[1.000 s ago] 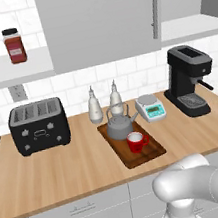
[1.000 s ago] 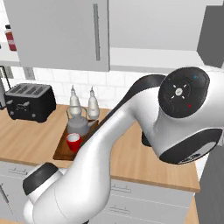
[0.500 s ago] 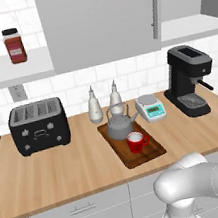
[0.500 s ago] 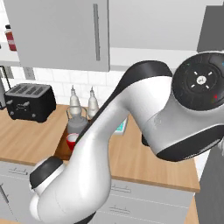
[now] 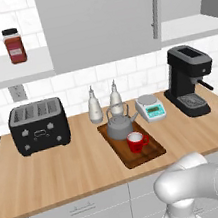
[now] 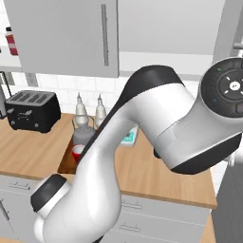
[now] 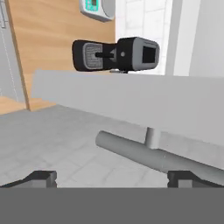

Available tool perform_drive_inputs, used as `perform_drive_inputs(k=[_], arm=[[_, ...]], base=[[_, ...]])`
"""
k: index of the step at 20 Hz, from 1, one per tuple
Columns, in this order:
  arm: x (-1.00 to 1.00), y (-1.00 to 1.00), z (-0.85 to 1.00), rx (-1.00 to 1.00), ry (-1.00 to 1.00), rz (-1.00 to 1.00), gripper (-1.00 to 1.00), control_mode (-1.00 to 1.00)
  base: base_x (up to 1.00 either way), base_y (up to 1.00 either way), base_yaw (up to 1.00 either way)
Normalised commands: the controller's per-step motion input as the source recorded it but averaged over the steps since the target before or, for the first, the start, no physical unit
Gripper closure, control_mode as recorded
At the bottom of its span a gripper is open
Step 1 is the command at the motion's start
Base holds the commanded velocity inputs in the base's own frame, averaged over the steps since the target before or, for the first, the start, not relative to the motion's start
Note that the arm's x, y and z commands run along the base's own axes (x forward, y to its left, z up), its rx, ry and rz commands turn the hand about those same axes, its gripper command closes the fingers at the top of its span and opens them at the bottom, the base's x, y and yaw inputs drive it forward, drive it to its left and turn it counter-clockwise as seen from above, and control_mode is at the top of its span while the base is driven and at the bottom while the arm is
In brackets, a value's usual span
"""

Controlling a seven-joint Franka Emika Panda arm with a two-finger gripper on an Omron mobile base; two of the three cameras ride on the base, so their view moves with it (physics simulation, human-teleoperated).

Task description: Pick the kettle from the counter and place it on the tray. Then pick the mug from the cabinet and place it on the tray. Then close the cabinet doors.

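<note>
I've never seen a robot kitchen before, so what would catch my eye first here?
Probably the big white robot arm bulging across the right base view. Next, the dark tray mid-counter, carrying a grey kettle with a bright red mug in front. In the hand view, a grey cabinet door's bar handle runs close before the open jaws.

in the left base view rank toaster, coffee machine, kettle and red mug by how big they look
1. toaster and coffee machine: look alike, unsure which is bigger
2. kettle
3. red mug
</note>
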Motion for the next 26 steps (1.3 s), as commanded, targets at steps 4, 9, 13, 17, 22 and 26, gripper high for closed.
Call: perform_drive_inputs(k=[4, 9, 13, 17, 22, 26], arm=[[0.67, 0.31, -0.56, 0.0, 0.0, 0.11, -1.0, -1.0], [0.62, 0.38, -0.42, 0.0, 0.0, 0.1, -1.0, -1.0], [0.76, 0.37, -0.28, 0.0, 0.01, 0.09, -1.0, -1.0], [0.75, 0.4, -0.33, 0.0, 0.02, 0.08, -1.0, -1.0], [0.8, 0.48, -0.47, 0.0, 0.0, 0.08, -1.0, -1.0], [0.92, 0.49, -0.4, 0.02, 0.0, 0.15, -1.0, -1.0]], base=[[0.0, 0.0, 0.0], [0.0, 0.0, 0.0], [0.0, 0.0, 0.0], [0.0, 0.0, 0.0], [0.0, 0.0, 0.0], [0.0, 0.0, 0.0]])
